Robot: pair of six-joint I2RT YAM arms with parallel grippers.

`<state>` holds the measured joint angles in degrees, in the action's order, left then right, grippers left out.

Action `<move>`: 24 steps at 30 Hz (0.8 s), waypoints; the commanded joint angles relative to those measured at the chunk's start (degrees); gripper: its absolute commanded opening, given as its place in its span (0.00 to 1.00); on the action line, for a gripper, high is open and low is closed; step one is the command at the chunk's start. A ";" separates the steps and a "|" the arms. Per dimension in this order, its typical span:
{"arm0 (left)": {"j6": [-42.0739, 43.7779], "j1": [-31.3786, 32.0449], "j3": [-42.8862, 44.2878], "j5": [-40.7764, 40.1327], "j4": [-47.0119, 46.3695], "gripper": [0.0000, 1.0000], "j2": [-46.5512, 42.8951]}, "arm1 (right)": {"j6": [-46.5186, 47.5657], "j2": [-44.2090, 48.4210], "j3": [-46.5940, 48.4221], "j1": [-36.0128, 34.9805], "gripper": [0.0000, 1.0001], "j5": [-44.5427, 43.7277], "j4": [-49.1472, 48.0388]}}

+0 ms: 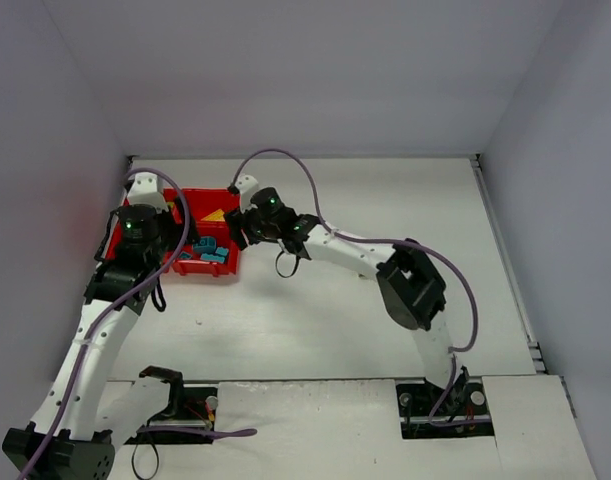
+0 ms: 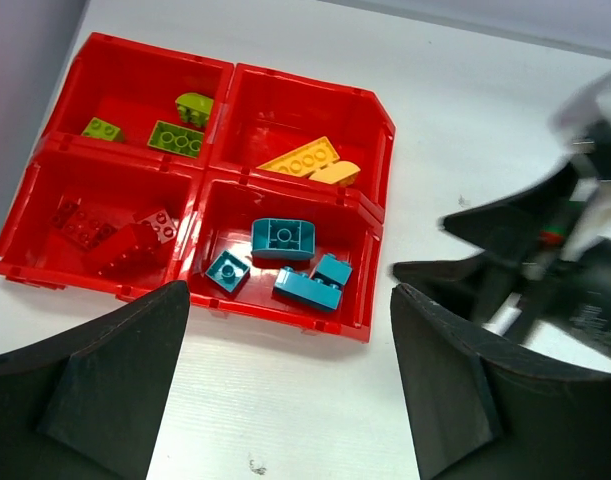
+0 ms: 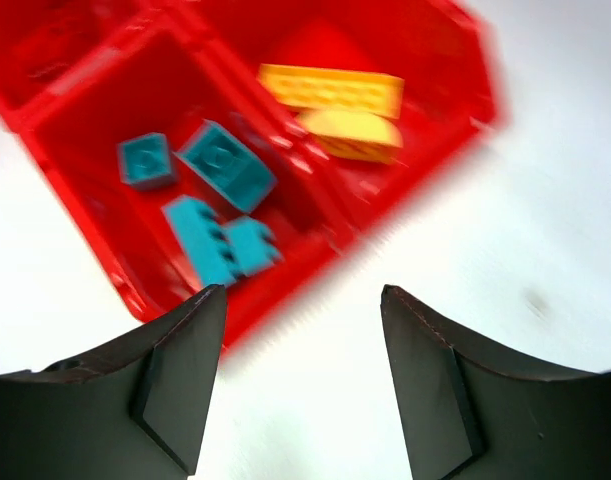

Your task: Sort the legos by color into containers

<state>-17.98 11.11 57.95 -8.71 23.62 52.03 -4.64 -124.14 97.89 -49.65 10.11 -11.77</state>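
The red four-compartment tray (image 1: 200, 195) stands at the far left of the table. In the left wrist view its compartments (image 2: 285, 312) hold lime green legos (image 2: 175, 138) far left, yellow legos (image 2: 300, 158) far right, red legos (image 2: 135, 240) near left and teal legos (image 2: 282, 238) near right. My left gripper (image 2: 287, 290) is open and empty, above the table at the tray's near edge (image 1: 150, 262). My right gripper (image 3: 303, 290) is open and empty, just right of the tray (image 1: 241, 228). Its blurred view shows teal legos (image 3: 220, 170) and yellow legos (image 3: 330, 90).
The right gripper's dark fingers (image 2: 455, 225) show blurred at the right of the left wrist view. White walls enclose the table on the left, back and right. A purple cable (image 1: 315, 190) arcs over the right arm. Base cutouts (image 1: 445, 410) lie at the near edge.
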 commanded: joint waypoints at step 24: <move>-0.57 -0.48 2.34 8.71 -3.67 0.75 3.96 | -21.46 44.51 -49.81 12.29 0.61 -36.56 14.23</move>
<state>-18.20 11.11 57.95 -1.26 23.62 55.66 -23.53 -82.17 49.63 -37.65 -23.83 2.79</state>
